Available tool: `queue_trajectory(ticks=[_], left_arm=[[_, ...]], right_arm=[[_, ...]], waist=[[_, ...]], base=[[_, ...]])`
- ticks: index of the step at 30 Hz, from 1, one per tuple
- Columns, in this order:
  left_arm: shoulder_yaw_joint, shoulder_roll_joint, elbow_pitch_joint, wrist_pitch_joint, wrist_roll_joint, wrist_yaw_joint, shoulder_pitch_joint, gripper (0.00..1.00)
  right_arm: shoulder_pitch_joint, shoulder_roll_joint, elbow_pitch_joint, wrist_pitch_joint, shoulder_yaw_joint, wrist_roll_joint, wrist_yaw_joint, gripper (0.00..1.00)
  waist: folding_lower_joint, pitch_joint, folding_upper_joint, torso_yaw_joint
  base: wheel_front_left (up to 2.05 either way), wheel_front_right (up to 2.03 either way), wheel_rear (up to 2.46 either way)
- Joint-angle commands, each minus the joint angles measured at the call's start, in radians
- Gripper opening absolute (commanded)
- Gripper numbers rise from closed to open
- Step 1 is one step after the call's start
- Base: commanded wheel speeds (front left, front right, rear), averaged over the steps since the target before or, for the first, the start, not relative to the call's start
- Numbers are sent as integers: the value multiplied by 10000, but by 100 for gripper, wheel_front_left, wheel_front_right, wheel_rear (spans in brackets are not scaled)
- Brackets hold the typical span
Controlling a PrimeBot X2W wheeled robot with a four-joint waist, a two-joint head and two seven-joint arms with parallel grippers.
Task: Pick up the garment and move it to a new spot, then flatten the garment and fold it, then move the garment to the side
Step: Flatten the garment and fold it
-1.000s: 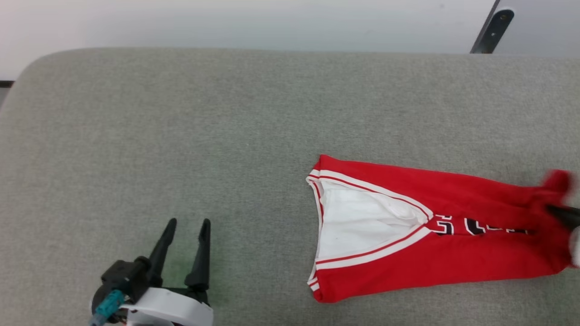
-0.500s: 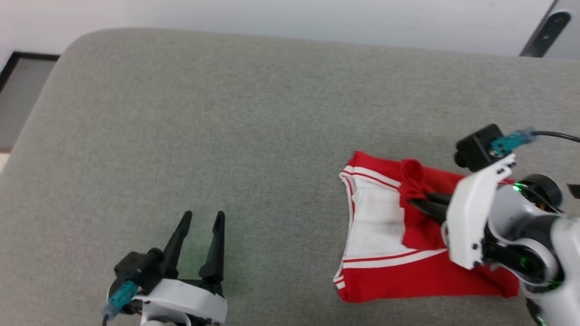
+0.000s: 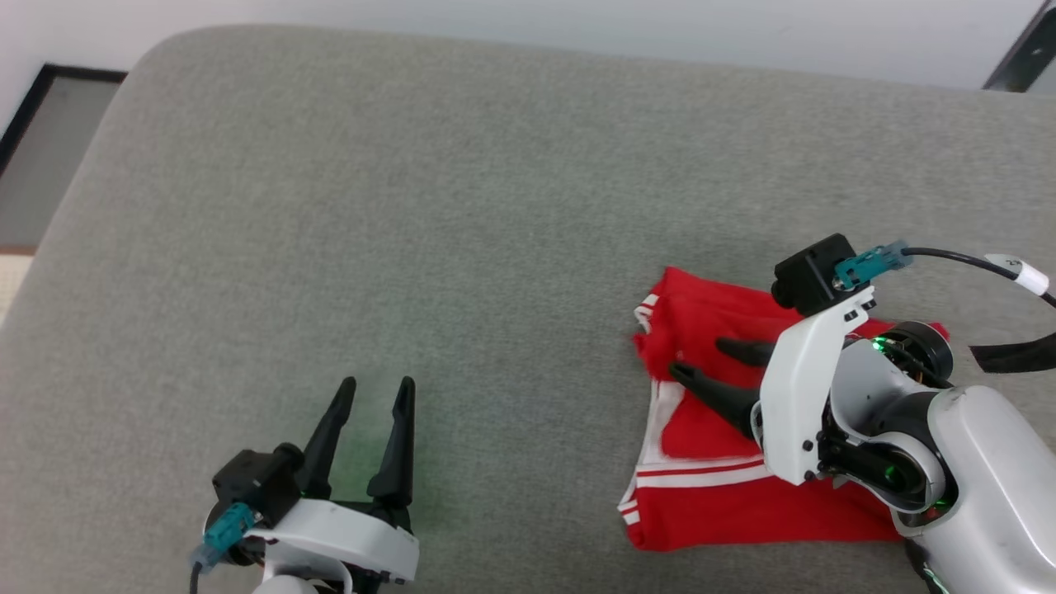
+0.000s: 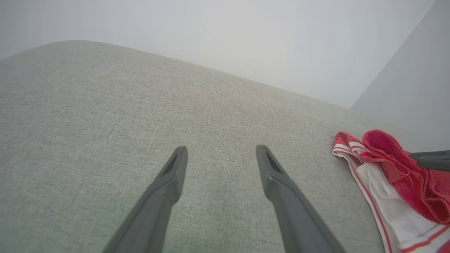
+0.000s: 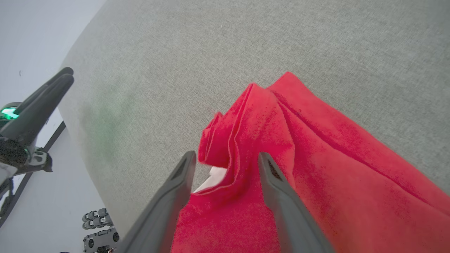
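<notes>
The garment (image 3: 709,511), a red shirt with white-and-red striped trim, lies doubled over on itself at the right of the grey surface (image 3: 412,206). My right gripper (image 3: 703,363) hovers over its folded top layer, fingers spread and open with nothing pinched. In the right wrist view the gripper (image 5: 226,156) straddles a rumpled red edge of the garment (image 5: 316,168), with a bit of white showing beneath. My left gripper (image 3: 376,386) stands open over bare surface at the lower left, well apart from the cloth. The left wrist view shows that gripper (image 4: 219,151) and the garment (image 4: 386,182) off to its right.
The padded grey surface has rounded corners; its left edge drops to floor with a dark frame (image 3: 25,107). A dark post (image 3: 1019,58) stands at the back right. A cable (image 3: 957,257) runs from my right wrist camera. Wide free room lies left of the garment.
My right gripper carried the garment's far red end leftward over the collar, doubling the shirt, then opened and let go. The head camera also shifted. The left gripper stayed open and still.
</notes>
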Motion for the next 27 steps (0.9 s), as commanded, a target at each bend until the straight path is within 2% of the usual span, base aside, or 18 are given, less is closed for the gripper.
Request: queue_trajectory(ticks=[1, 7, 14, 18, 23, 27], left_arm=[[-5, 49, 32, 5, -48, -28, -53, 100], [-70, 205, 123, 5, -128, -29, -32, 100], [-249, 448, 559, 5, -346, -29, -187, 100], [-364, 585, 913, 4, -314, -29, -341, 100], [-290, 733, 1221, 4, -267, -29, -314, 100], [-161, 799, 1304, 5, -190, -28, 6, 100]], right_arm=[[-28, -26, 6, -141, -22, 140, -14, 100], [317, -314, -71, -953, -432, 495, -14, 100], [1124, -1231, 132, -2523, -1125, 167, -14, 100], [1770, -1676, 730, -3528, -1623, -78, -14, 100], [2403, -1864, 1296, -4774, -2017, -258, -14, 100], [2799, -1736, 1505, -5801, -2060, -403, -14, 100]], waist=[[0, -189, -1, -205], [0, -668, -1, -787], [0, -1214, -1, -1565], [0, -1459, -1, -1948], [0, -1818, -1, -2333], [0, -2175, -1, -2546]], base=[[0, 0, 0], [0, 0, 0], [0, 0, 0], [0, 0, 0], [0, 0, 0], [0, 0, 0]])
